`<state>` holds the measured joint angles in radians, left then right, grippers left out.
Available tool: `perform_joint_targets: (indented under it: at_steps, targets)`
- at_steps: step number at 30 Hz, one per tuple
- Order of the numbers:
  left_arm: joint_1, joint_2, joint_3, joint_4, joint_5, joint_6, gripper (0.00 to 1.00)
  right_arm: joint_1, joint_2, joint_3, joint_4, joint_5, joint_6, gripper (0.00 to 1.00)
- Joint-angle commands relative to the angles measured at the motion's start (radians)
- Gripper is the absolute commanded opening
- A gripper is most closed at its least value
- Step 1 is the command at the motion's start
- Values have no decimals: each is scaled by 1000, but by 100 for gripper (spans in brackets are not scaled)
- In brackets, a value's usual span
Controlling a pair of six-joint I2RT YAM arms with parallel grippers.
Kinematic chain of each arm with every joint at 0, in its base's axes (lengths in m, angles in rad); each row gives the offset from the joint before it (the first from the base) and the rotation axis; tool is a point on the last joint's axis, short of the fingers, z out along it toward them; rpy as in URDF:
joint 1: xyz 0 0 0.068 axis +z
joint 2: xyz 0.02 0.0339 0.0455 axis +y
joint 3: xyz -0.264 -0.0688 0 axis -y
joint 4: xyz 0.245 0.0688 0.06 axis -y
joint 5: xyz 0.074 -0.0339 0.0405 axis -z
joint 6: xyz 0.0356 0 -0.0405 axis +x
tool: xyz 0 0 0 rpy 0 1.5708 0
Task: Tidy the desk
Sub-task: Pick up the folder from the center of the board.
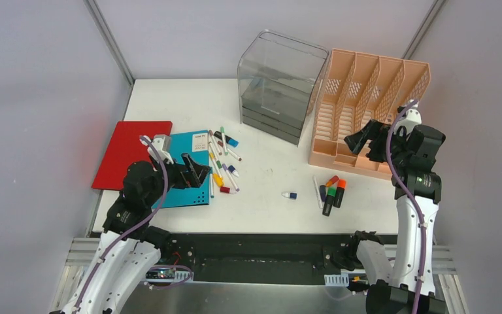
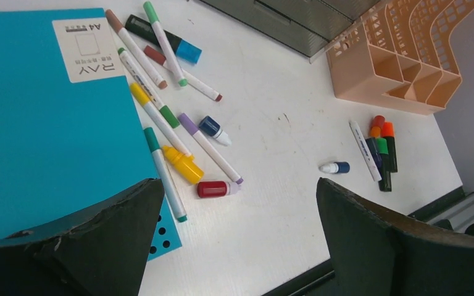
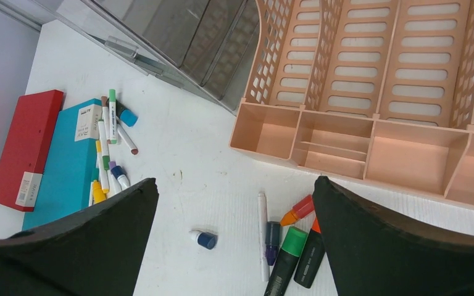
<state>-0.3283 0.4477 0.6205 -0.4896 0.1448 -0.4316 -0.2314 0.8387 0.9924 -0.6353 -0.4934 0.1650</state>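
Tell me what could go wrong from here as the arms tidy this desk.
1. The markers lie crossed, some on the teal folder's edge; lifting one could send others rolling.
2. The small blue-capped bottle lies alone on its side and might roll away when pinched.
3. The highlighters sit packed together not far from the desk's front edge; a nudge could push one off.

I see my white table [image 1: 268, 196], red folder [image 1: 131, 154] and teal notebook [image 1: 182, 142] at left, loose markers [image 1: 222, 157] beside them, clear drawer unit [image 1: 278, 85], peach file organizer [image 1: 366, 98], highlighters [image 1: 333, 193] in front, both jaws spread
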Motion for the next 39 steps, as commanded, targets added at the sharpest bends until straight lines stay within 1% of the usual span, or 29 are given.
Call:
perform_joint_targets:
  at_steps: [1,7,14,17,21,24,32,36,39]
  targets:
    - [-6,20,-39,55,57,-81,99,-3,-11,9,6,-18,12,100]
    - [-6,49,-85,46,92,-205,99,-3,-5,-8,8,-40,-11,100]
    - [-6,78,-104,44,153,-330,99,-3,-16,-56,31,-170,-72,100]
    - [-6,85,-93,41,186,-353,99,-3,-21,-75,34,-248,-116,100]
    - [-6,84,-88,24,216,-391,99,-3,-23,-104,31,-413,-196,100]
    - [-7,76,-90,4,237,-434,99,-2,-25,-124,26,-498,-236,100]
    - [-6,28,-113,-90,200,-550,99,3,-24,-119,-22,-521,-326,100]
    - [-6,79,-85,-205,156,-578,97,7,-24,-129,-29,-544,-352,100]
    - [-8,127,-56,-290,132,-600,93,12,-23,-130,-33,-534,-363,100]
